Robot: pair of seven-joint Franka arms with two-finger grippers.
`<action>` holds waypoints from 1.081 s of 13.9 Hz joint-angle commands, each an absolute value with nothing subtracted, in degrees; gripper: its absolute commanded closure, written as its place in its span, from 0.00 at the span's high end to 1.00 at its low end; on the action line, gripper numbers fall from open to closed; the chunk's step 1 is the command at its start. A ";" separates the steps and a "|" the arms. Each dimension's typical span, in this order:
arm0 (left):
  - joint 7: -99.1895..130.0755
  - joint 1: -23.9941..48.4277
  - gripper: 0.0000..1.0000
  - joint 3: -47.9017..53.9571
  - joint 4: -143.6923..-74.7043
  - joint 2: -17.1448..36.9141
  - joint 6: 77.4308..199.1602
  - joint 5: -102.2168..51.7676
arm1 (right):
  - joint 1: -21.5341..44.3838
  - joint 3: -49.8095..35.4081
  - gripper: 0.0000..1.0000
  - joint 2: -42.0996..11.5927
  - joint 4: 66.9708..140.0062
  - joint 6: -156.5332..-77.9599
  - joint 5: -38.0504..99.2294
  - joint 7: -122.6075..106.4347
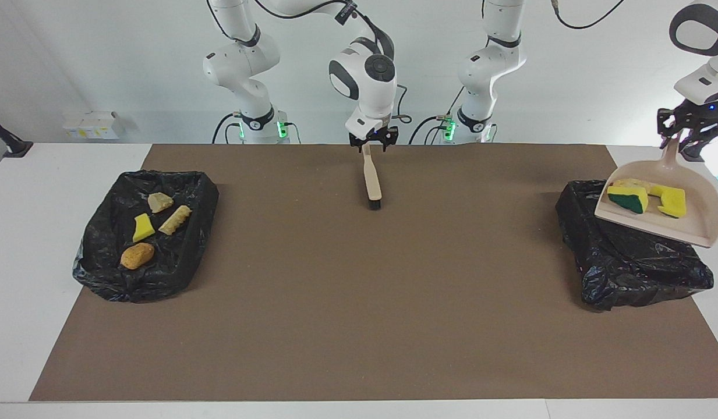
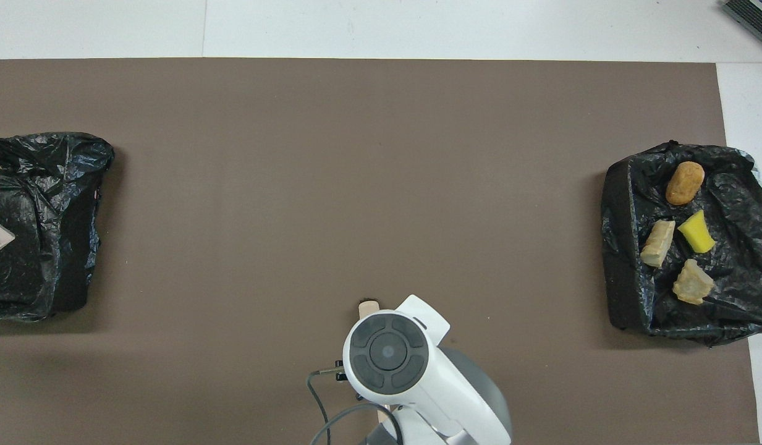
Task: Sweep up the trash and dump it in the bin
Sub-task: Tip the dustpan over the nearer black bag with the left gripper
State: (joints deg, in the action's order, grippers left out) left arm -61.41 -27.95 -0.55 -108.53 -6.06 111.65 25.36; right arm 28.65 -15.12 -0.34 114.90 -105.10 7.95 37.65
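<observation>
From the front, the left gripper (image 1: 688, 129) is clamped on the handle of the beige plastic dustpan (image 1: 696, 226), held up over the black bag-lined bin (image 1: 626, 267) at the left arm's end of the tabletop. Three trash scraps (image 1: 628, 198) lie in the dustpan. The right gripper (image 1: 373, 139) is at the handle of the beige brush (image 1: 371, 177); I cannot tell if it is open. From above, four more trash scraps (image 2: 685, 182) lie in the other black bin (image 2: 622, 278).

Glossy white jointed arms, dark grey joint caps, black cables, green base lights.

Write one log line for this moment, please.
left pincer: holds dustpan with scraps over bin | right pincer: at brush handle
</observation>
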 commanded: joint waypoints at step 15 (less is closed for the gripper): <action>-62.75 -13.81 0.00 0.18 -106.43 -2.37 111.01 66.34 | -2.54 -14.59 1.00 -0.53 92.29 -88.07 -8.78 -3.60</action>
